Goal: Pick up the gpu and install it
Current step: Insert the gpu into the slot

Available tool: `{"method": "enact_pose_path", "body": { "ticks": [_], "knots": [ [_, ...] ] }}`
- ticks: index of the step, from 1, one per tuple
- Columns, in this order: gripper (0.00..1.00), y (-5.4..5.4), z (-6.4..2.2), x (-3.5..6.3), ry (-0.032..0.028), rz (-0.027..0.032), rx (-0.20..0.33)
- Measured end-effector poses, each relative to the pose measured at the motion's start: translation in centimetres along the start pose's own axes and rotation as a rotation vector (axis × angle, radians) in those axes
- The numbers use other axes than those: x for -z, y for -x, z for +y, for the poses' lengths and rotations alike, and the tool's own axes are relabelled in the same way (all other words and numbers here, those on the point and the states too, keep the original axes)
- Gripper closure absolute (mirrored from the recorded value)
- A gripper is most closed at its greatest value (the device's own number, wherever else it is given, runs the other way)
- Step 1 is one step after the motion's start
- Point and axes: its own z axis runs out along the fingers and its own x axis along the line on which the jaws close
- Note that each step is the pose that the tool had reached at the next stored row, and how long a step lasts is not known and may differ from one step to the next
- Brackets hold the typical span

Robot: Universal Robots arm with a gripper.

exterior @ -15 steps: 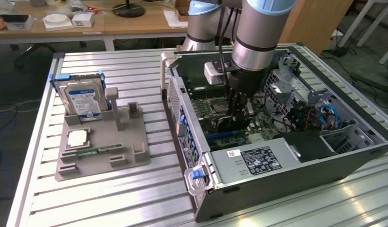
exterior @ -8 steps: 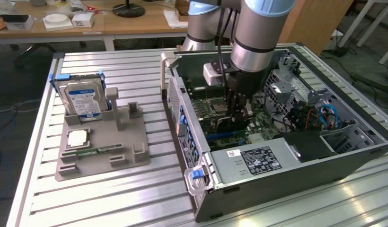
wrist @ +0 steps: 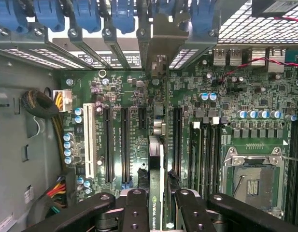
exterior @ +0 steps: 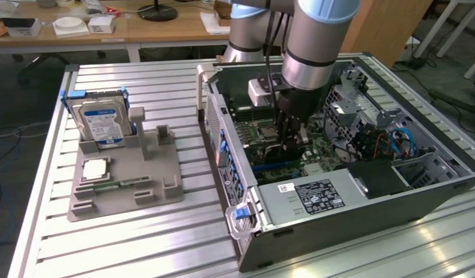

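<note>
The gpu [wrist: 156, 159] hangs edge-on inside the open computer case [exterior: 245, 191]. Its green board edge and silver end bracket [wrist: 158, 43] line up with the case's rear slot openings. My gripper [wrist: 158, 199] is shut on the card, with a black finger [wrist: 136, 205] on either side of it. In the exterior view the gripper [exterior: 290, 139] reaches down into the case from above and holds the dark gpu [exterior: 274, 153] just over the motherboard [wrist: 235, 121]. The card stands over the black expansion slots [wrist: 125, 145]. I cannot tell whether it is seated.
A grey fixture [exterior: 125, 174] on the slatted table holds a hard drive [exterior: 102, 119], a processor [exterior: 94, 169] and a memory stick [exterior: 117, 185]. Inside the case are the power supply [exterior: 315, 194], blue cables [exterior: 399, 142] and the empty processor socket [wrist: 252, 181].
</note>
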Motion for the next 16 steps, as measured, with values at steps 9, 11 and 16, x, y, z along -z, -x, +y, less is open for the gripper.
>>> {"method": "enact_pose_path", "body": {
  "ticks": [9, 11, 16],
  "knots": [
    [0.75, 0.00, 0.06, -0.19, 0.0007, 0.0001, 0.000],
    [0.75, 0.02, 0.07, -0.22, 0.0006, -0.0003, 0.000],
    [0.75, 0.15, 0.09, -0.28, 0.0007, -0.0001, 0.000]
  ]
}}
